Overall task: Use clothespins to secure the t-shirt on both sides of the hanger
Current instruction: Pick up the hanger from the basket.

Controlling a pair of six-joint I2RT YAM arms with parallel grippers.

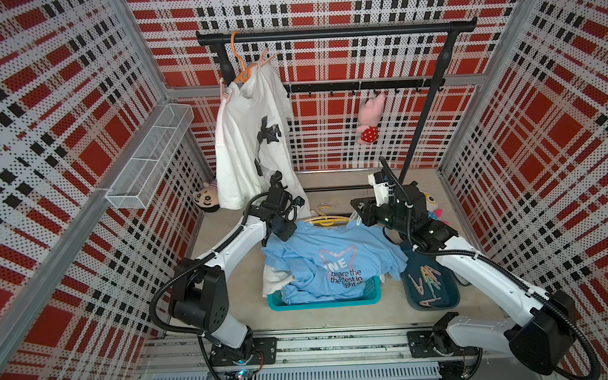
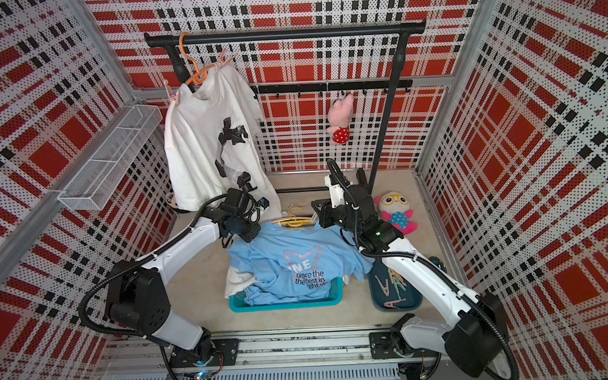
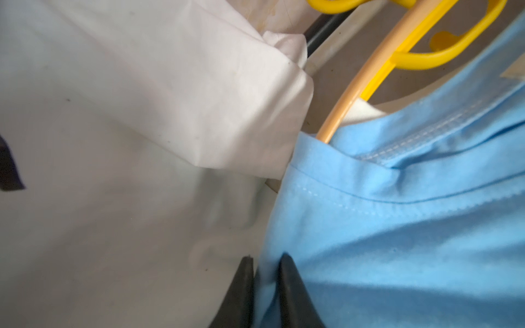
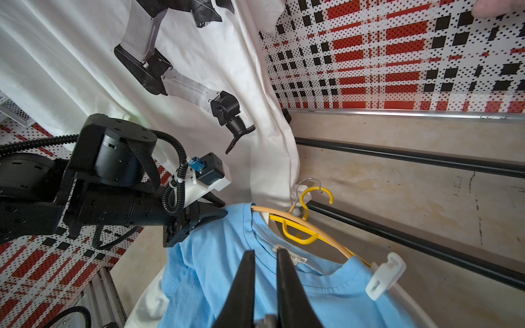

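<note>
Left gripper [image 3: 264, 259] pinching blue t-shirt [image 3: 397, 241] shoulder edge near beige hanger [image 3: 335, 119]. Right gripper [image 4: 265, 252] narrow, nothing visibly held, over collar. White clothespin [image 4: 386, 275] on opposite shoulder.

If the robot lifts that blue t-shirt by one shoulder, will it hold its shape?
Probably not: the blue t-shirt lies crumpled and draped over the basket, so it looks floppy. It seems light, with thin cloth bunching in the left gripper. The beige hanger inside may stiffen only the shoulders.

blue t-shirt [image 1: 336, 262] printed "NE", below it partly readable lines "…are the", "the…est in", "…ght"
</note>
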